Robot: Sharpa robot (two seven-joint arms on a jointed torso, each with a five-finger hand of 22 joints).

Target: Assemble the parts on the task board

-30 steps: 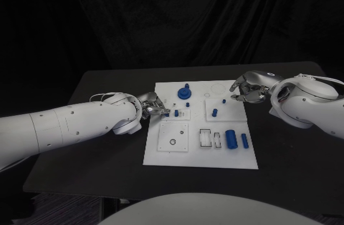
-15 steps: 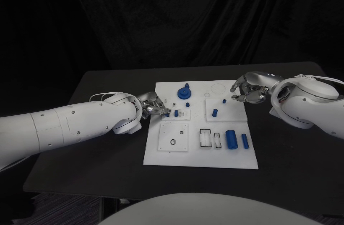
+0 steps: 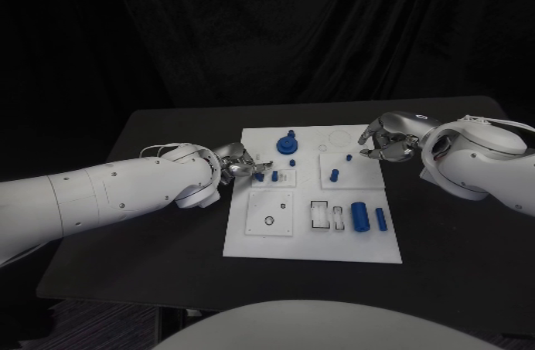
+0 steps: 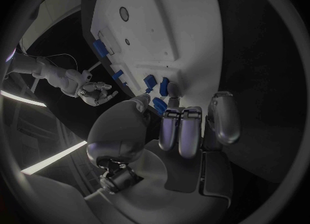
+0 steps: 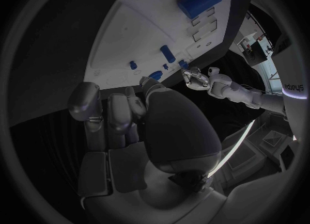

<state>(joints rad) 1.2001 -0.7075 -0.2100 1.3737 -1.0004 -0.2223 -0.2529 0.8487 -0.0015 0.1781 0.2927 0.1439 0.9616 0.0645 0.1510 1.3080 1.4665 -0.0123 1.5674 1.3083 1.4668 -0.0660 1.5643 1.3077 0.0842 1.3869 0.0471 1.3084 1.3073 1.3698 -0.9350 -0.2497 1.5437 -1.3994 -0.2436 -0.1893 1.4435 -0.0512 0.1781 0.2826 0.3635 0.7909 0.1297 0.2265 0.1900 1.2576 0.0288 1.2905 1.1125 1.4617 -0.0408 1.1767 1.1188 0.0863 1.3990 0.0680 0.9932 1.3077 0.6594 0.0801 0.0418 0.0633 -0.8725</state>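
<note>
Word "sharpa" in dark letters [image 5: 292, 87], running nearly level on the robot's white body near the rim of the right wrist view, no other legible text

head overhead, wrists close, sharing task board [image 3: 311, 211]

Bare table [image 3: 156, 257] lies left of the task board [image 3: 312, 246]. The left hand [image 3: 239, 167] crowds its left edge, the right hand [image 3: 385, 143] its far right corner.
</note>
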